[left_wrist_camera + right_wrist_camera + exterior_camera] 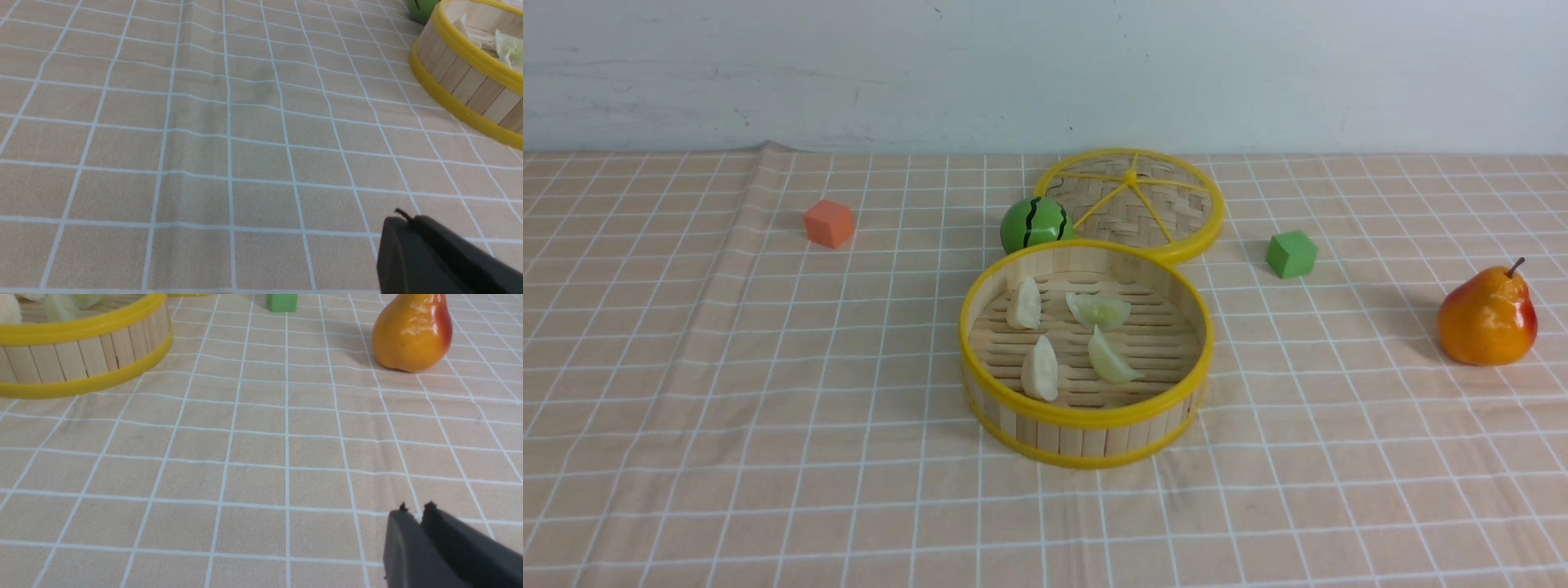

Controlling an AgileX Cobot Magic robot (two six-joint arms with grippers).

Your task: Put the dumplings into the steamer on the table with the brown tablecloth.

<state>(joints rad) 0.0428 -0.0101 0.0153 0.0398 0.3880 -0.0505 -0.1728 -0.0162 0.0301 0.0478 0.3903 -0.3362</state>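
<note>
Inside the steamer [1086,420], at the middle of the brown tablecloth [768,367], all four dumplings [1041,369] down on the slatted floor: cream pair on the left half, green pair on the right half, none touching another. Near cream one [1041,369] and far cream one [1024,304] both with long axis running roughly near to far; far green one [1099,310] lying more left to right; near green one [1111,361] slanted, far tip toward the left. Nothing crescent-shaped to be seen out on the table [1339,506]. Judged as finished, or as good as, with no dumpling left to fetch. Left gripper [402,218] low over bare cloth on the near left, steamer wall far and to the right of it; reads as one dark mass with no gap, so taken as closed and empty. Right gripper [413,510] low over bare cloth on the near right, steamer far and to the left of it, pear [410,332] far and slightly right; tips pressed nearly together with only a thin slit, clamping nothing. Neither arm visible from the front, so no telling which sits nearer the basket. Should any move follow, probably a plain retreat, clear of the yellow rim and of the lid [1131,200] behind it.
</note>
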